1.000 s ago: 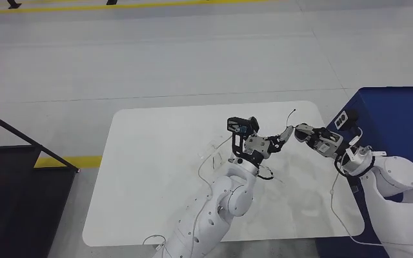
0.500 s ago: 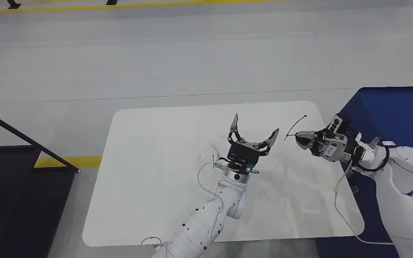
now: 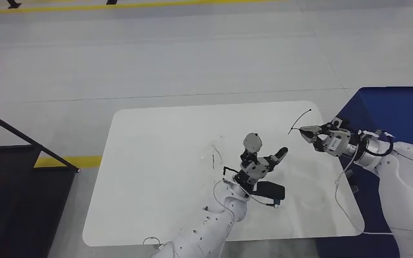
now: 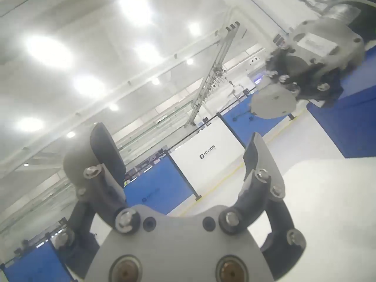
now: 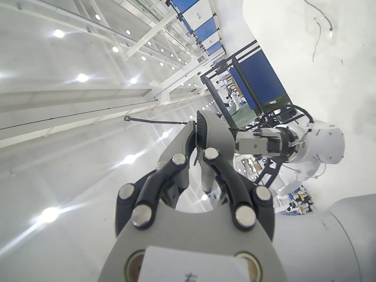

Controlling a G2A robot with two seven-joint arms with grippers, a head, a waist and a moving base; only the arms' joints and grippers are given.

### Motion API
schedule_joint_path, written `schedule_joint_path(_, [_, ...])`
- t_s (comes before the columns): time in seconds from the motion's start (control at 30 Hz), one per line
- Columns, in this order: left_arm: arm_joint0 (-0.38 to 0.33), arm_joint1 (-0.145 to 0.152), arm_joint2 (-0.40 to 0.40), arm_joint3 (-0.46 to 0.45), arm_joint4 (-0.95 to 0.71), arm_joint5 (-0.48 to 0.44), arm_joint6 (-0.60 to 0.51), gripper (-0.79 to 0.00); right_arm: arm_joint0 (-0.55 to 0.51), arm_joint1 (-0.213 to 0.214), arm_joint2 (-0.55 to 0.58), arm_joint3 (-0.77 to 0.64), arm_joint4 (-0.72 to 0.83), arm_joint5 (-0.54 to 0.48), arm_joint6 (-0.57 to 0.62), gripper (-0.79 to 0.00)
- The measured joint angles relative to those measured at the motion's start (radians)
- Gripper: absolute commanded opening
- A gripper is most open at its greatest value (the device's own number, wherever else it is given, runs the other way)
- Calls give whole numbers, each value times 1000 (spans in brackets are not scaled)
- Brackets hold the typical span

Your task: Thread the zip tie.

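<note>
A thin black zip tie (image 3: 299,120) sticks out from my right gripper (image 3: 304,131), which is shut on one end of it above the table's right part. In the right wrist view the zip tie (image 5: 152,121) runs straight out from the pinched fingertips of the right gripper (image 5: 192,132), and its small head is free at the far end. My left gripper (image 3: 266,148) stands open over the middle of the table, a short way from the tie, and holds nothing. The left wrist view has the left gripper (image 4: 179,154) with its fingers spread wide, and the right gripper (image 4: 308,68) is farther off.
The white table (image 3: 155,168) carries loose zip ties (image 3: 214,152) near its middle; the same ties (image 5: 320,24) lie behind the left arm. A blue stand (image 3: 387,109) borders the table's right edge.
The two grippers were tip to tip. The left gripper stayed wide open, turned and drew back toward the table's middle. The right gripper moved slightly right, keeping the zip tie.
</note>
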State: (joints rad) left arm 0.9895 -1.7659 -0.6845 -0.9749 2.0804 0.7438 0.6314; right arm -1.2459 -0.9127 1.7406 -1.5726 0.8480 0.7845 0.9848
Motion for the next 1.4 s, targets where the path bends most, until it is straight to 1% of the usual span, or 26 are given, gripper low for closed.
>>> schedule_joint_path(0.07, [-12,-9,13,23,31,-7,-57,-142,1,2,-12,-11,-7,-6,8,-785])
schedule_joint_path(0.1, [-19,-13,19,32,48,-7,-82,-169,1,2,-13,-13,-9,-9,10,-785])
schedule_joint_path(0.17, [-27,-24,36,39,74,-9,-128,-172,0,2,-13,-14,-9,-9,10,-785])
schedule_joint_path(0.2, [-29,-28,42,40,80,-9,-139,-225,0,2,-13,-13,-9,-9,10,-785])
schedule_joint_path(0.27, [-35,-35,49,46,94,-6,-154,-240,0,2,-13,-13,-9,-9,10,-785])
schedule_joint_path(0.33, [-40,-40,50,53,104,-2,-167,-348,0,2,-13,-13,-9,-9,10,-785])
schedule_joint_path(0.37, [-42,-42,48,55,102,-3,-173,-376,0,2,-13,-13,-9,-9,10,-785])
schedule_joint_path(0.57, [-46,-55,37,65,64,-39,-201,-403,0,2,-13,-13,-9,-9,10,-785])
schedule_joint_path(0.67, [-49,-61,35,65,46,-72,-205,-400,0,2,-13,-13,-9,-9,10,-785])
schedule_joint_path(0.8, [-51,-67,31,67,29,-100,-205,-434,0,2,-13,-13,-9,-9,10,-785])
schedule_joint_path(0.93, [-51,-73,26,65,16,-113,-195,-449,0,2,-13,-13,-9,-9,10,-785])
schedule_joint_path(1.07, [-49,-77,19,62,8,-116,-192,-483,0,2,-13,-13,-9,-9,10,-785])
schedule_joint_path(1.1, [-48,-78,17,61,5,-119,-191,-502,0,2,-13,-13,-9,-9,10,-785])
schedule_joint_path(1.13, [-48,-79,15,61,2,-123,-188,-576,0,2,-13,-13,-9,-9,10,-785])
schedule_joint_path(1.17, [-47,-80,14,61,1,-124,-187,-625,0,2,-13,-13,-9,-9,10,-785])
schedule_joint_path(1.27, [-45,-83,8,58,-3,-119,-184,-677,0,2,-13,-13,-9,-9,10,-785])
schedule_joint_path(1.4, [-43,-85,2,58,0,-120,-181,-708,0,2,-13,-13,-9,-9,10,-785])
